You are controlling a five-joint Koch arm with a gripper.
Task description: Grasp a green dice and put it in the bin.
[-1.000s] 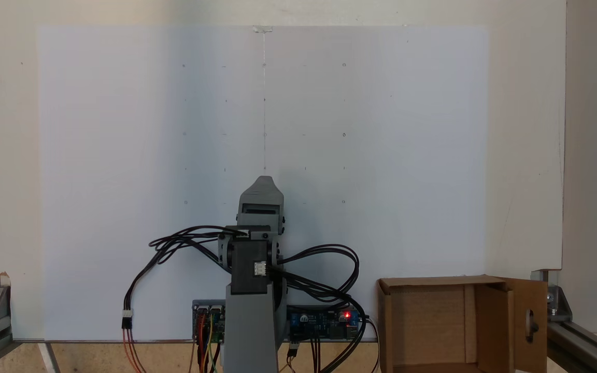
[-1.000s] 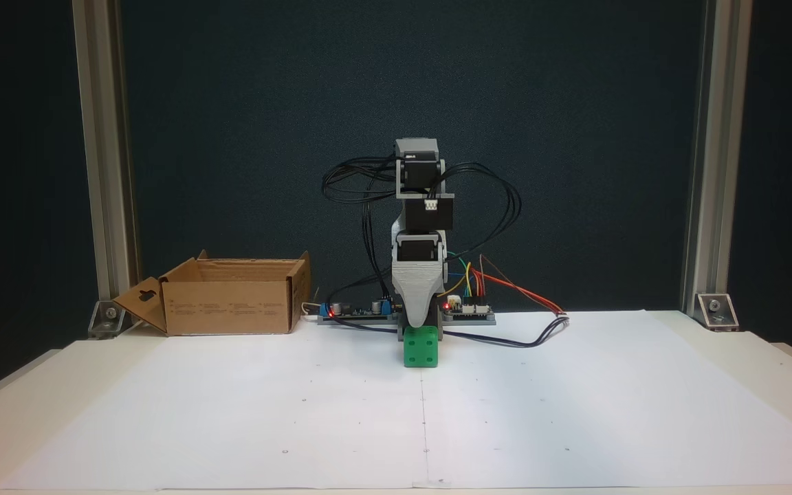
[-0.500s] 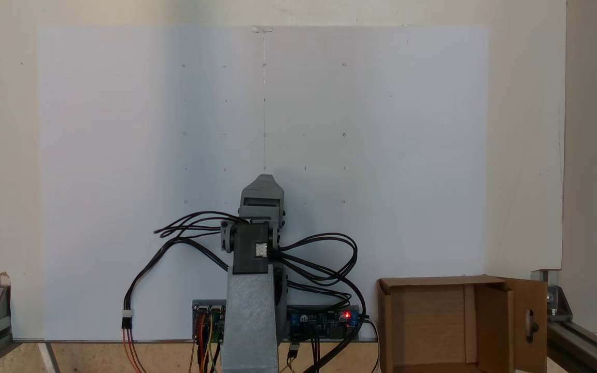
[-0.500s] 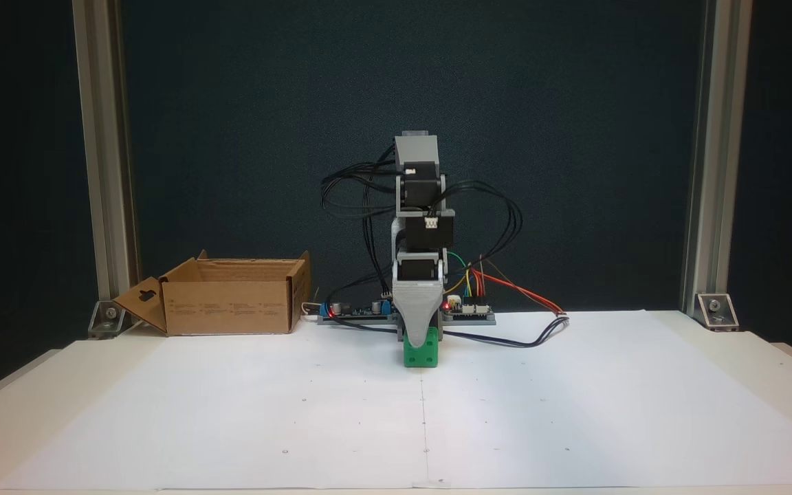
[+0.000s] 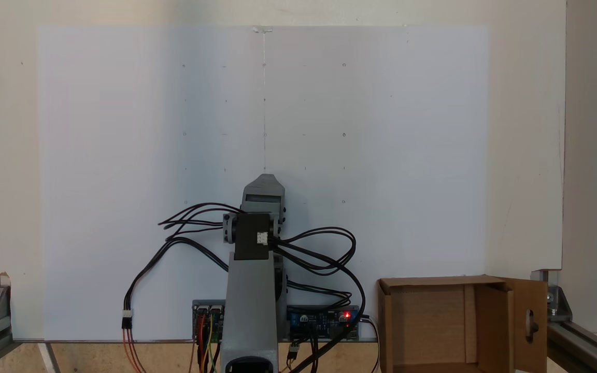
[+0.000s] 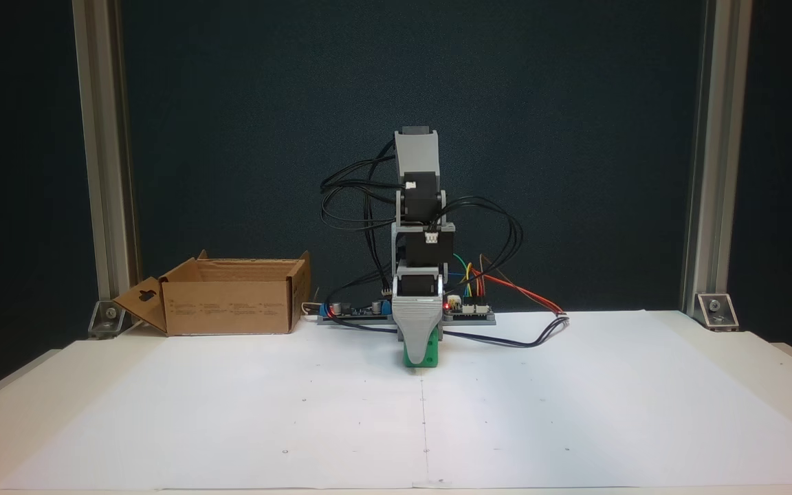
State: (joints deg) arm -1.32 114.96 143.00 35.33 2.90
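The green dice (image 6: 432, 352) sits on the white paper just in front of the arm's base. My gripper (image 6: 416, 354) points straight down on it. The grey front jaw covers most of the dice's near face, and the other jaw is hidden behind, so the gap cannot be read. Seen from above, the gripper (image 5: 263, 180) covers the dice completely. The bin, a brown cardboard box (image 6: 227, 307) with a keyhole flap, stands open at the left of that front fixed view. From above the bin (image 5: 384, 321) is at the lower right, beside the arm's base.
Controller boards (image 6: 468, 311) with red lights and looping black cables (image 6: 506, 227) crowd the arm's base. Aluminium posts (image 6: 97, 158) stand at both back corners. The white paper sheet (image 6: 231, 412) stretches wide in front of the arm.
The arm has folded down, so the gripper sank lower over the green dice and now covers more of its near face. The dice and the bin have stayed in place.
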